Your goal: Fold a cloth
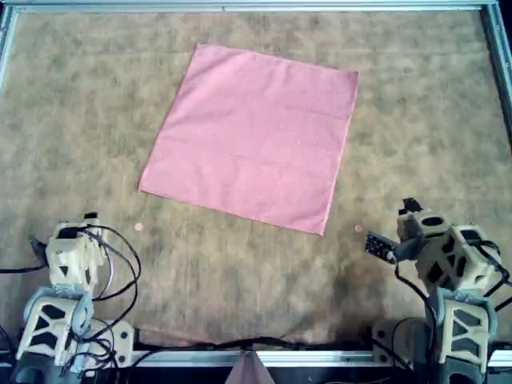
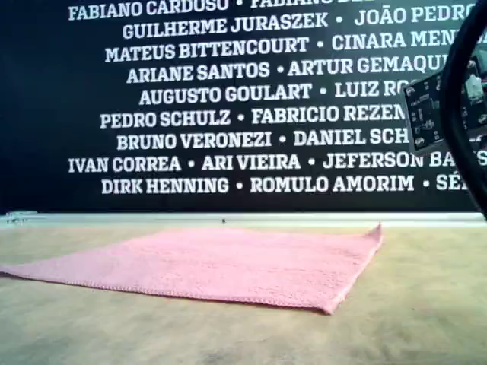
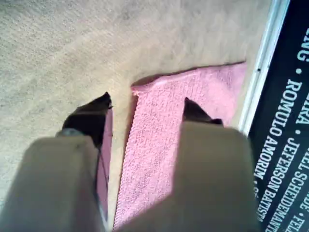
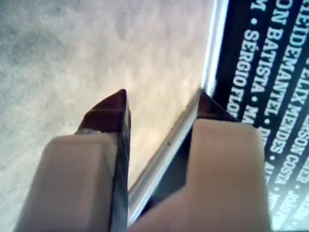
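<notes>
The pink cloth [image 1: 252, 136] lies spread flat as a skewed square in the middle of the overhead view, on the mottled brown mat [image 1: 80, 104]. In the exterior view the cloth [image 2: 221, 266] lies low and flat, nearest corner at the exterior view's right. My left gripper [image 1: 90, 218] is at the overhead view's lower left, well short of the cloth. The left wrist view shows the left gripper [image 3: 147, 101] open and empty, with the cloth [image 3: 159, 140] ahead. My right gripper [image 1: 410, 207], at the overhead view's lower right, is off the cloth. Open and empty, the right gripper [image 4: 161, 96] faces mat and rail.
A metal rail [image 1: 240, 6] frames the table, and behind it hangs a black banner [image 2: 228, 99] with white names. Cables [image 1: 120, 272] loop beside the left arm. A small circuit board [image 1: 380, 244] sticks out from the right arm.
</notes>
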Robot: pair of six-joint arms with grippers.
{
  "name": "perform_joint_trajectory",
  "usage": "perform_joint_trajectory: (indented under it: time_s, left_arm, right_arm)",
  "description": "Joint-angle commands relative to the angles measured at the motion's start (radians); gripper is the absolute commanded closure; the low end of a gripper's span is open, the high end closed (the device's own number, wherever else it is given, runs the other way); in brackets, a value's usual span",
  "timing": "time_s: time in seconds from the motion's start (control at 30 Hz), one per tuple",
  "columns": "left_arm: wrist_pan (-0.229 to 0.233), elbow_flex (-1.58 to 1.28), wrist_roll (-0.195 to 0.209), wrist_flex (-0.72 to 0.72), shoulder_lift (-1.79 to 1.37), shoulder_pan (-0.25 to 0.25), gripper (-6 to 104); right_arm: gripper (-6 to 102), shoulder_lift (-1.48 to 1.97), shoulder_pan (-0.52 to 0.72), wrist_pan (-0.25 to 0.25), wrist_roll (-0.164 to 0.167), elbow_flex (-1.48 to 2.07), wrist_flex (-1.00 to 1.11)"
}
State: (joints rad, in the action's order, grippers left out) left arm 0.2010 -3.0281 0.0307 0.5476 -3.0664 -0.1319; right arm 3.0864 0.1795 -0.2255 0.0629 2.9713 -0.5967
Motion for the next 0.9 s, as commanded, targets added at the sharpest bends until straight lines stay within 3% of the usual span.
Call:
perform_joint_trajectory:
  time_s: [0.0, 0.17, 0.27, 0.5, 0.87]
  left_arm:
    - [-0.002, 0.083, -0.005, -0.015, -0.011, -0.069, 44]
    - [0.0, 0.218, -0.003, -0.014, 0.181, -0.153, 44]
    - [0.0, 0.359, 0.003, -0.014, 0.437, -0.155, 43]
    - [0.0, 0.637, -0.003, -0.018, 0.945, -0.158, 43]
    - [0.0, 0.735, -0.005, -0.028, 1.092, -0.161, 43]
  right_arm:
    - [38, 0.034, -0.008, -0.009, -0.003, -0.084, 0.02]
    - [39, -0.066, -0.089, -0.011, 0.011, -0.291, -0.167]
    - [38, -0.304, -0.207, -0.008, 0.012, -0.428, -0.288]
    - [38, -0.818, -0.405, -0.003, 0.014, -0.601, -0.304]
    - [38, -1.065, -0.439, 0.008, 0.012, -0.715, -0.301]
